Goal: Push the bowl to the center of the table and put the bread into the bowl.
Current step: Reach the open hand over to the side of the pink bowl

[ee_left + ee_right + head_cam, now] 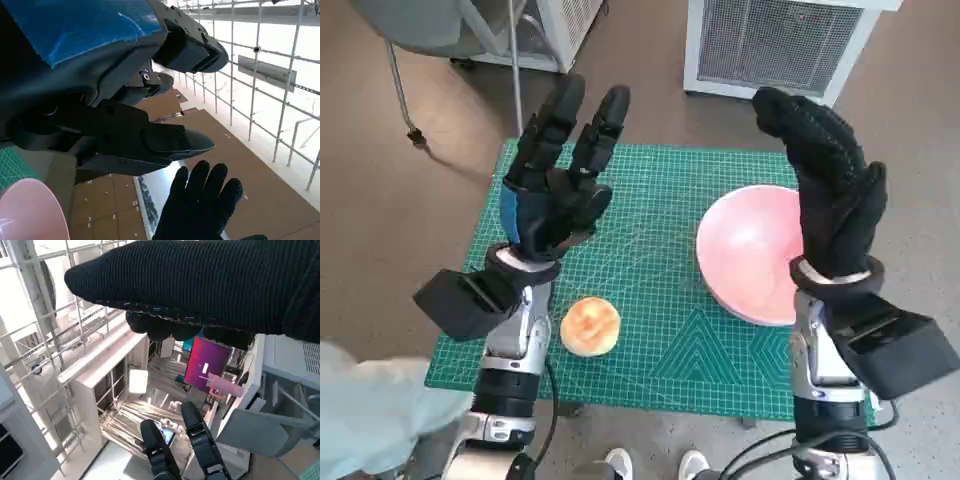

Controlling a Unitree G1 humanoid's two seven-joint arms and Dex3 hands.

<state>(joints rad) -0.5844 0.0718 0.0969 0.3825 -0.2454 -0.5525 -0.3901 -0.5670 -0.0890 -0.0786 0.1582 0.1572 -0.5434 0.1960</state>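
Pink bowl point(752, 252) sitting toward the right side of the tabletop point(660, 340), off centre, partly hidden behind the right hand point(835, 200). Looks like light, stiff plastic with a smooth rim, so probably slides easily on the mat; best pushed low on its outer right wall rather than up at the lip, otherwise likely to tip or skate away. Bread point(590, 325) near the front left edge, just beside the left forearm, well apart from the bowl. Round bun, likely soft and very light, so wants a gentle wrap from the sides, not a squeeze.

Both hands raised above the surface, holding nothing: left hand point(555, 180) with fingers spread and pointing up, right hand likewise released, fingers extended over the bowl's far side.

Green cutting mat with grid lines covering the whole top, fairly grippy-looking. Brown floor around, white ventilated unit point(775, 40) behind, chair leg point(400, 85) at far left, someone's shoes point(655, 465) at the near edge.
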